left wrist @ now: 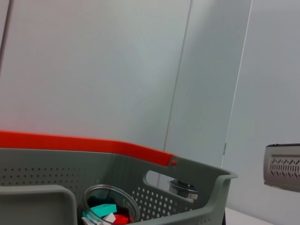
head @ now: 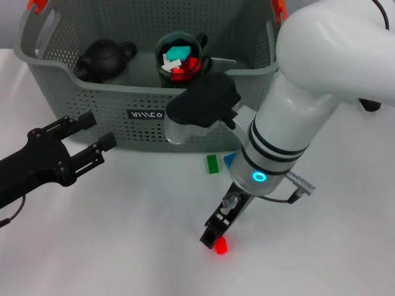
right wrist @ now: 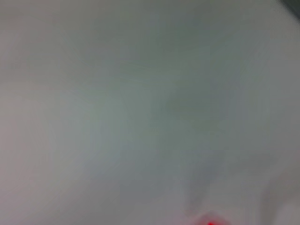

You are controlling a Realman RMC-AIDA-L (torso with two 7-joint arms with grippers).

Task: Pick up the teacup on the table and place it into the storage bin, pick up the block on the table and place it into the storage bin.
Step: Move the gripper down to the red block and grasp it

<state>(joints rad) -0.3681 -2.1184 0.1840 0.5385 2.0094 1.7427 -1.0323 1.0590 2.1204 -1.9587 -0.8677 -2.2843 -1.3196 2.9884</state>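
From the head camera, the right gripper (head: 215, 237) is down at the white table (head: 123, 246), its dark fingertips touching or nearly touching the small bright red block (head: 221, 245), which sits at the very tip of the jaws and slightly to one side rather than plainly between them. Whether the jaws are spread or closed cannot be told; the arm's own body hides the gap. The likely failure here is a clipped grasp: if the fingers close with the block off-centre, it could squirt out across the smooth tabletop or be pinched by a corner and dropped on the way up. A small green block (head: 212, 164) and a blue piece (head: 229, 160) lie behind the jaws, near the front wall of the large grey perforated plastic storage bin (head: 80, 117). Inside it are a dark teapot (head: 103, 58) and a dark glass cup (head: 180, 58) holding coloured pieces. The left gripper (head: 92, 140) hangs idle in front of the bin, fingers spread apart and empty.

The left wrist camera looks over the bin's orange-edged rim at the cup of coloured pieces.

The right wrist camera shows almost only blurred table, with a red sliver of the block at the frame's edge, so it does not settle the alignment.
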